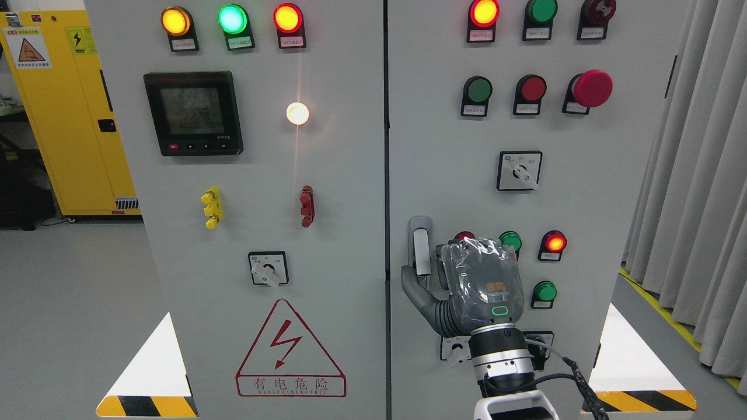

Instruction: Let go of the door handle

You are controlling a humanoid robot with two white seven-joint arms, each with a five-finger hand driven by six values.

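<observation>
Grey cabinet doors [350,233] fill the view, with a yellow locker [64,111] at ten o'clock and curtains [694,192] at three o'clock.

The right hand [467,286] sits low on the right-hand door, its arm coming up from six o'clock, right of the middle. Its plastic-wrapped back faces the camera, so the fingers are hidden; only the thumb [415,289] shows, stretched toward nine o'clock and lying at the foot of the door handle [420,245]. Whether the hand grips the handle or has let go, I cannot tell.

To release cleanly, the fingers would best open fully, and the hand draw straight back from the door, not sideways.

Around it things are crowded: lamps [552,242] at one to three o'clock, a rotary switch [458,350] just beneath the wrist, the door seam [386,233] at nine o'clock. Open room lies toward the camera. The left hand is out of view.
</observation>
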